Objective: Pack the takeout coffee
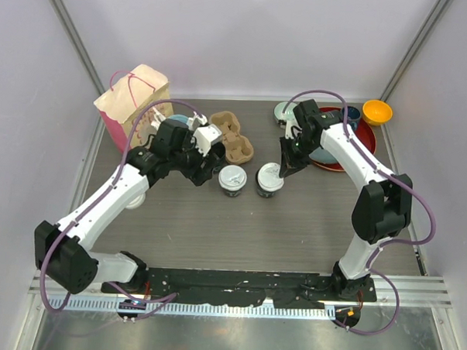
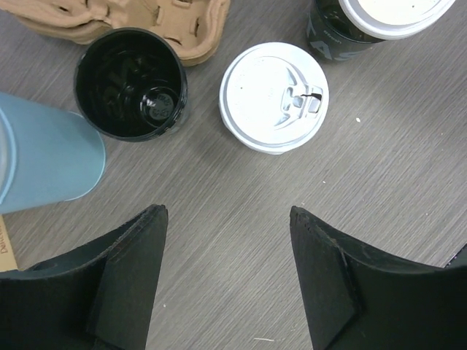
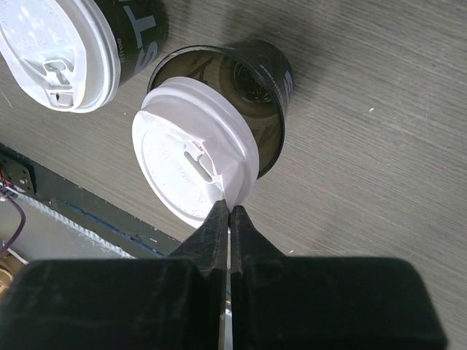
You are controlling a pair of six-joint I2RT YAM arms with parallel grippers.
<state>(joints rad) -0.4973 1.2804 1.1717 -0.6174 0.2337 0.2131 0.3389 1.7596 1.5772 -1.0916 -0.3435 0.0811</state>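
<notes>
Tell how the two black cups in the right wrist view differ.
The lidded cup is closed flat on top; the open cup shows its dark inside. The open cup's lid is tilted at its mouth, pinched by the right hand; nothing holds the lidded cup. Both are black and upright.

The white plastic lid (image 3: 193, 166) looks matt (the black cup (image 3: 257, 86) glossy).

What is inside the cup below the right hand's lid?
The cup shows a dark, shiny interior, contents unclear; the lid, pinched by the right hand, covers its near part.
</notes>
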